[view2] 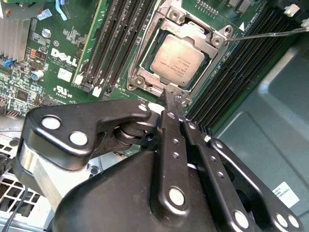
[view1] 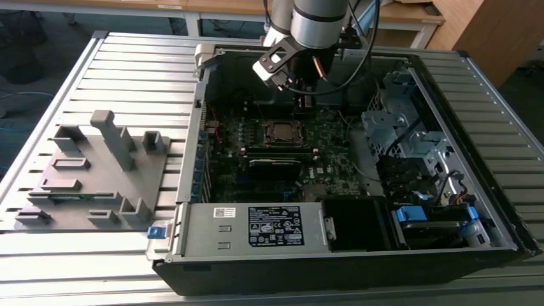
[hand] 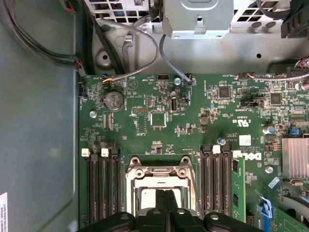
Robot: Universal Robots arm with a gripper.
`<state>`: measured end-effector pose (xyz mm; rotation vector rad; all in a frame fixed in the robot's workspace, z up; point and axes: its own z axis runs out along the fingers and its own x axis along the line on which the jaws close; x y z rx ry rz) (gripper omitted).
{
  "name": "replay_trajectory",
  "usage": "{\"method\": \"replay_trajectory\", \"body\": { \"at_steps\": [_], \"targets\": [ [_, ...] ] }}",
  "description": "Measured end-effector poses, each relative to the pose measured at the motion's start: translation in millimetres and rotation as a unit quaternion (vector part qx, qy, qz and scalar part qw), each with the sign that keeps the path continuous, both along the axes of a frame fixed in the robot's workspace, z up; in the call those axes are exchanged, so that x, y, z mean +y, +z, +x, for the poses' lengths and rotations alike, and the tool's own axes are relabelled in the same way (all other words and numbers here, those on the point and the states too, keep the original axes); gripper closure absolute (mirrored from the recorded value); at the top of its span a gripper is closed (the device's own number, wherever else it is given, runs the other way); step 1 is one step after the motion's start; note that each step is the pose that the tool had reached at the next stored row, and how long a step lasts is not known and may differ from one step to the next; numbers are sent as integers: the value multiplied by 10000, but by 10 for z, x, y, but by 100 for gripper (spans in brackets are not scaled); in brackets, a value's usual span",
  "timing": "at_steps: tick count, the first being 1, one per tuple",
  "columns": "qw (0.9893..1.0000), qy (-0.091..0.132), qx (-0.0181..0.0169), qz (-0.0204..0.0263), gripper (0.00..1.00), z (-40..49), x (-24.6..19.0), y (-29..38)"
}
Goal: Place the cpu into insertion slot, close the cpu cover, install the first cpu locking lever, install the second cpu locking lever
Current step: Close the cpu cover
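Note:
The cpu, a dull silver square, lies in the insertion slot on the green board. The cpu cover, a silvery frame with a square window, lies down around the chip. A thin locking lever sticks out from one corner of the socket, not latched. My gripper has its black fingers shut together with nothing between them, the tips just at the socket's edge. In the first wrist view the gripper hangs over the slot. In the exterior view the gripper is above the slot.
The open computer case walls in the board. Long black memory strips flank the socket on both sides. Cables and a drive cage sit near the board. A grey fixture block stands on the slatted table at the exterior view's left.

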<state>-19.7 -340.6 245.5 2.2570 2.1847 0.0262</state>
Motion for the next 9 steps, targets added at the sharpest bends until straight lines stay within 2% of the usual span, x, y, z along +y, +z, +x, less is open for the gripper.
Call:
{"method": "replay_trajectory", "body": {
  "at_steps": [9],
  "targets": [
    [10000, 1, 1, 0, 90, 0, 0, -15]
  ]
}}
